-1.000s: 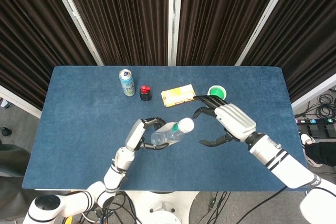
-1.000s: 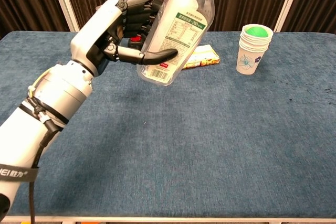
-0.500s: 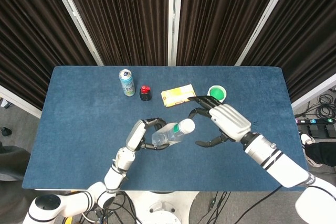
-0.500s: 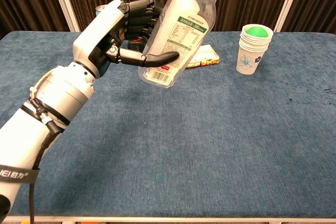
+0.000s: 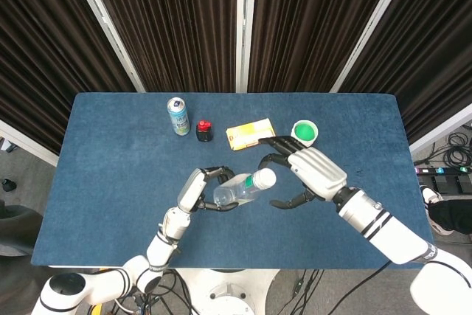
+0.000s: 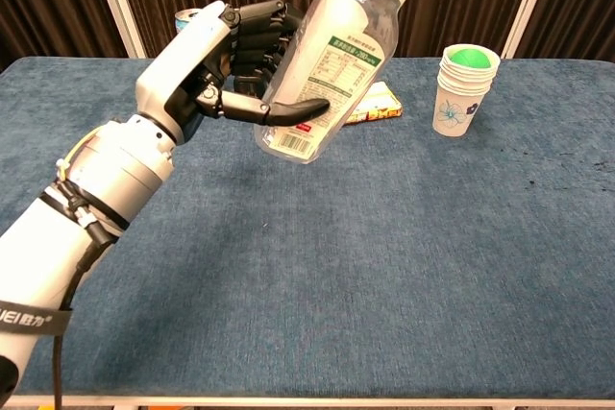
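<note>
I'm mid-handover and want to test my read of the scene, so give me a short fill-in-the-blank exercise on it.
1. The clear plastic bottle with the white cap is held by the ___ hand.
2. The right hand, its fingers spread, holds ___.
3. The stack of white paper cups has a ___ inside.
4. The small bottle beside the drink can has a ___ cap.

Missing words: left; nothing; green; red

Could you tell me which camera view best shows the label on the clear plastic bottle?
The chest view: the bottle fills the frame, its label facing the camera. The head view shows only its top and cap from above.
</note>
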`<action>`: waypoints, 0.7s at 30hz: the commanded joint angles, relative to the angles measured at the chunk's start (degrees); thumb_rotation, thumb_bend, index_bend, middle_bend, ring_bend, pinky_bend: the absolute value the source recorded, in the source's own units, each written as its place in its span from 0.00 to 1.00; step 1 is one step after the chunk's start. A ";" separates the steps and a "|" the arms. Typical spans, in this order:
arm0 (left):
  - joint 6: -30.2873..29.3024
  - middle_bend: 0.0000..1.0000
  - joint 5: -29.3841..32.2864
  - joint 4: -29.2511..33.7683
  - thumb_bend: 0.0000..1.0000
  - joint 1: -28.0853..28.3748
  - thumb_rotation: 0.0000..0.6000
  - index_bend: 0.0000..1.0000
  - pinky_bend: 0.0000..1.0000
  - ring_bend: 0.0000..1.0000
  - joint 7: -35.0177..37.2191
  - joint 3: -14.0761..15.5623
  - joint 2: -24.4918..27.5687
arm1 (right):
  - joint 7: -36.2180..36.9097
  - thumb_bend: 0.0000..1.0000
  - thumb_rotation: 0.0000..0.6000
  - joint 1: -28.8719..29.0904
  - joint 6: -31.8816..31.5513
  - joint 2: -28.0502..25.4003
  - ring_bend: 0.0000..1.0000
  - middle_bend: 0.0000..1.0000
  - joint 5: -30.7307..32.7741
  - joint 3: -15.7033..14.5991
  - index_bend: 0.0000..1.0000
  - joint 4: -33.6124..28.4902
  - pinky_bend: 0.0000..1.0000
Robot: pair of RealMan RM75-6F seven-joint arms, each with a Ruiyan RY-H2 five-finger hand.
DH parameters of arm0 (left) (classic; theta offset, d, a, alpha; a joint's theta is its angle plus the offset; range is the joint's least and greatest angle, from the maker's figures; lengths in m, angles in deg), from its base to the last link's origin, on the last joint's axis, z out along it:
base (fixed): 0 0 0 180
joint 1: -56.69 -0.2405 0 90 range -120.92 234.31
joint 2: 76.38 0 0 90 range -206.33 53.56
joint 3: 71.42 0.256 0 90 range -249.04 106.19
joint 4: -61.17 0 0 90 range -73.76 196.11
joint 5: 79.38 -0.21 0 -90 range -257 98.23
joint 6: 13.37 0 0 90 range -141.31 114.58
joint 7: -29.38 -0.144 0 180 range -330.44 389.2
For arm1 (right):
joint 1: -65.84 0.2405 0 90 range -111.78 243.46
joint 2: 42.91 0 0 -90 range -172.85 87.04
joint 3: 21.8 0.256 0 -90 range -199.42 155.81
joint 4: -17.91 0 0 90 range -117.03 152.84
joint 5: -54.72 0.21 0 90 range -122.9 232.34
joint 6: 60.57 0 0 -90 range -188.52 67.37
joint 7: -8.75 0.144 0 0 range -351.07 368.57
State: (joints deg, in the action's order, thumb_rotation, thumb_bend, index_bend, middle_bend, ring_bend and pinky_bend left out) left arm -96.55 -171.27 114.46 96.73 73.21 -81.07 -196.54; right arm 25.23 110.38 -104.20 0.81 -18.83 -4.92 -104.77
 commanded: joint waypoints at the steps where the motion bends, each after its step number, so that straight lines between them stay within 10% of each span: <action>1: 0.02 0.63 0.07 0.00 0.34 -0.01 1.00 0.60 0.57 0.54 0.06 0.01 -0.04 | -0.13 0.09 0.85 0.00 -0.10 0.13 0.00 0.05 -0.07 0.02 0.33 -0.06 0.00; 21: -0.64 0.63 0.16 -0.53 0.34 -0.17 1.00 0.60 0.57 0.54 1.09 0.14 -0.53 | -2.15 0.09 0.85 0.30 -0.40 1.26 0.00 0.05 1.35 -0.05 0.29 0.69 0.00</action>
State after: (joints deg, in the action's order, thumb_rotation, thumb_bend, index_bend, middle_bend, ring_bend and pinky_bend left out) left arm -97.19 -171.12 113.93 96.56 74.30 -80.93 -197.08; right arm 23.12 110.67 -104.56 2.04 -17.51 -4.99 -104.10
